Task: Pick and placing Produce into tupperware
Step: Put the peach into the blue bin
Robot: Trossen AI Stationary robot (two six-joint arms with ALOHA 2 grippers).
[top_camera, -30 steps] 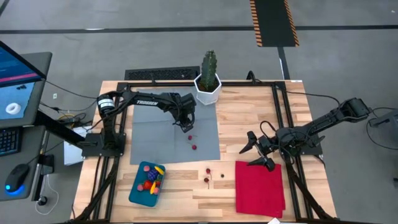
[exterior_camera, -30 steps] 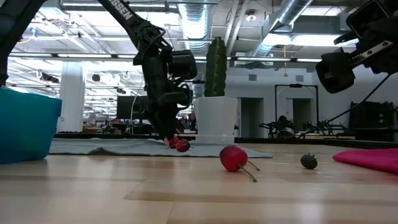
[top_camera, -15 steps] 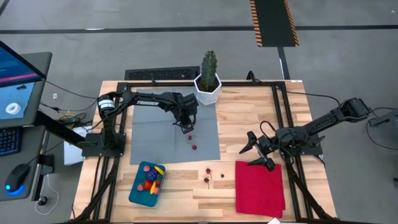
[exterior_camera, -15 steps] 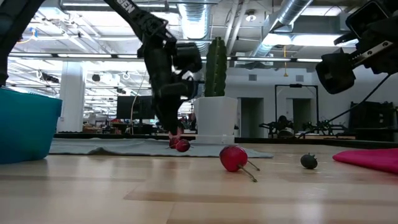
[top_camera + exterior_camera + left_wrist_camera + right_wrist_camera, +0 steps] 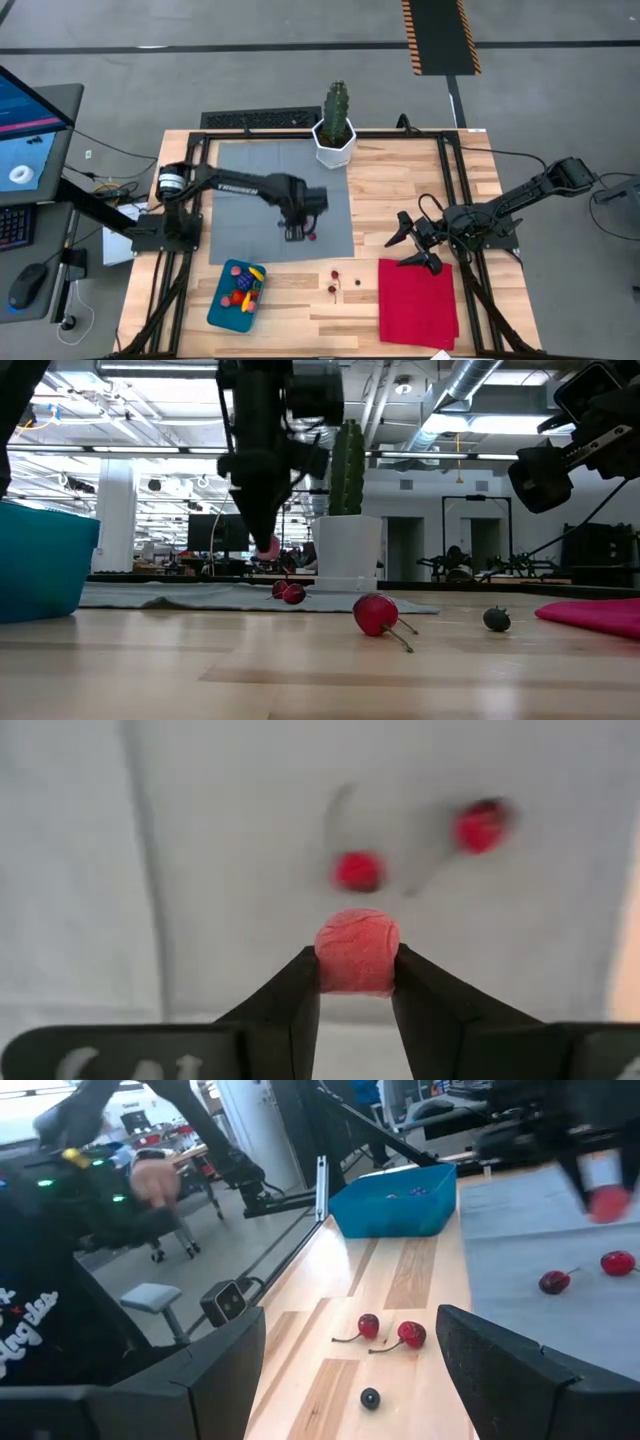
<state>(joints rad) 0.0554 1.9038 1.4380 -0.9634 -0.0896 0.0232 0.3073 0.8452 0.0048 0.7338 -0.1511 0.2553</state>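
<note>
1. Wooden boards make the table (image 5: 400, 190), which is seen from above with a grey mat (image 5: 240, 200), a red cloth (image 5: 418, 300) and a cactus (image 5: 334, 118) in a white pot. The tupperware (image 5: 236, 294) is placed near the front left edge and already holds several pieces of produce, so part of the task is judged done. The left gripper (image 5: 299, 234) is held over the mat; the right gripper (image 5: 418, 243) waits beside the red cloth.
2. From table height, a pink piece (image 5: 267, 546) is seen lifted clear of the mat in the left gripper. Small red pieces (image 5: 290, 593) on the mat, two cherries (image 5: 375, 613) and a dark berry (image 5: 496, 619) on the wood are left to be moved. An open workshop room is seen behind.
3. By the left wrist camera, the pink piece is shown pinched firmly between both fingers (image 5: 290, 1000).
4. By the right wrist camera, the fingers (image 5: 510, 1370) of the right gripper are shown spread apart, with nothing between them. A person is seen beyond the table.
</note>
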